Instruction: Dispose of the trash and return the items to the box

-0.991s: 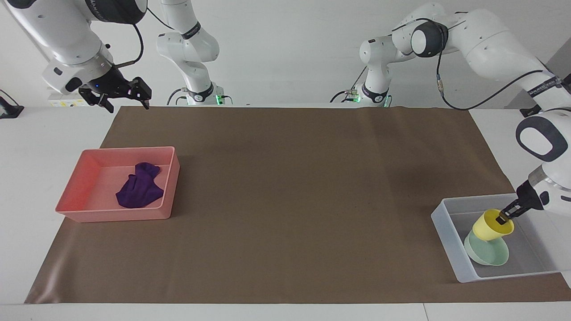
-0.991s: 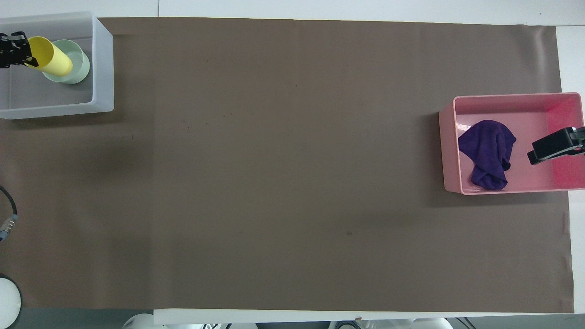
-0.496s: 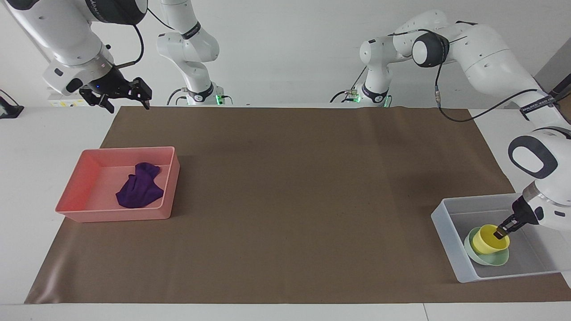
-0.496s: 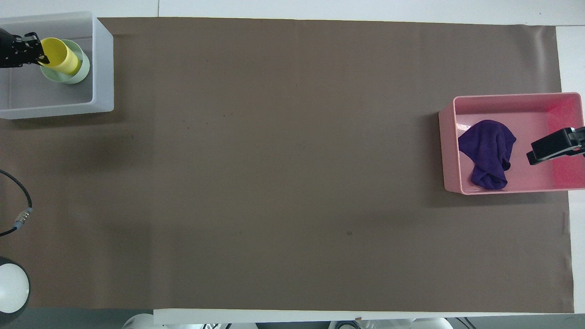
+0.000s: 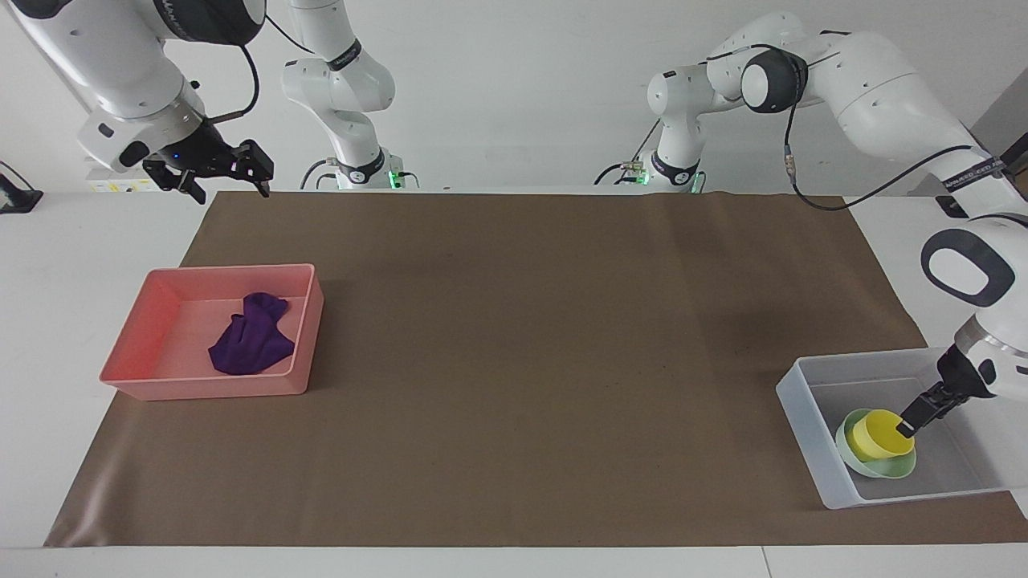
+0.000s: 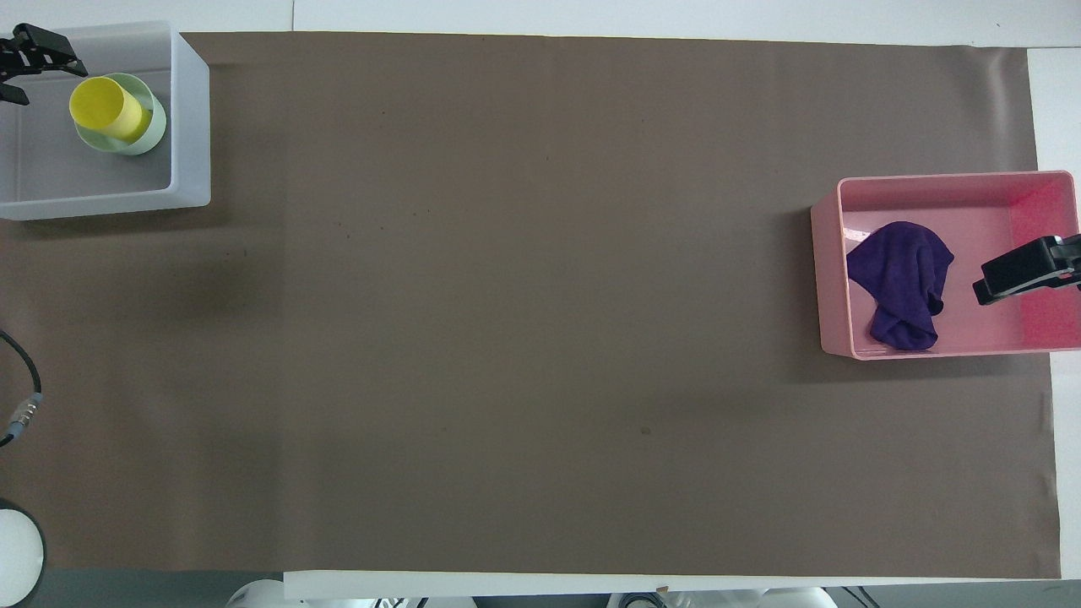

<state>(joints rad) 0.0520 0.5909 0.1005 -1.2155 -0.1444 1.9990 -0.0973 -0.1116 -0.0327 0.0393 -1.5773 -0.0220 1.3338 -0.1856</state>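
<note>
With small yellow plastic cup [image 5: 880,433] nested in shallow mint-green bowl [image 5: 877,463] inside translucent whitish-grey plastic bin [image 5: 809,437]: left gripper [image 5: 908,426] beside cup rim, fingers spread, empty. Right gripper [image 5: 215,170] idle, open, above pink rectangular tray [image 5: 144,325] holding deep-purple fabric rag [image 5: 250,340].

White glossy arms — dark grey joint caps, black cables

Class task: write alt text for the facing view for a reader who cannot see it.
A yellow plastic cup stands in a mint-green bowl inside a translucent grey bin, the left gripper at its rim. A purple rag lies in a pink tray; the right gripper waits, raised.
</note>
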